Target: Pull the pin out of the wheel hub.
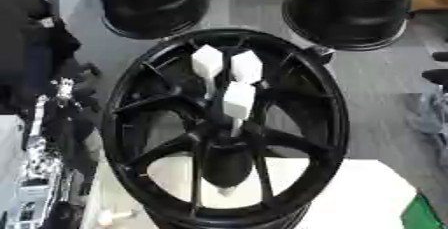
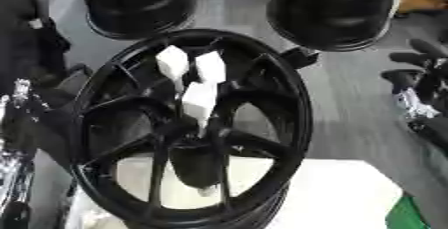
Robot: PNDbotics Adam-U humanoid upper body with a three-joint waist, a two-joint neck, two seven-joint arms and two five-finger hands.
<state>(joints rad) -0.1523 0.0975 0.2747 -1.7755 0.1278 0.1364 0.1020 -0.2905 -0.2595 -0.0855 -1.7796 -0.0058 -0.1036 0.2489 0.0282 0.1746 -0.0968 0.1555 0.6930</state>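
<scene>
In the left eye view, a black wheel (image 1: 224,128) is standing nearly face-up on a white table (image 1: 367,193), its spokes running in to the centre. Three white pins (image 1: 229,75) are sticking up out of the hub (image 1: 226,145), with blocky white heads and thin stems going down into the middle, which leaves their heads free to be gripped from above. The left arm (image 1: 44,138) is hanging along the wheel's left rim, black with silver joints, but its hand is not clear enough for me to say whether the fingers are straight or curled. The pins are lying off to that arm's right and a little beyond it, apart from it. Two more black wheels (image 1: 153,3) are waiting on the grey floor further back.

In the right eye view, the right hand (image 2: 418,80) is showing at the right edge, dark fingers relaxed and holding nothing, well apart from the wheel's rim. From there the pins are off to its left, across the rim and spokes. Judging by this, no pin is being pulled yet; a hand has to come in over the hub first.
</scene>
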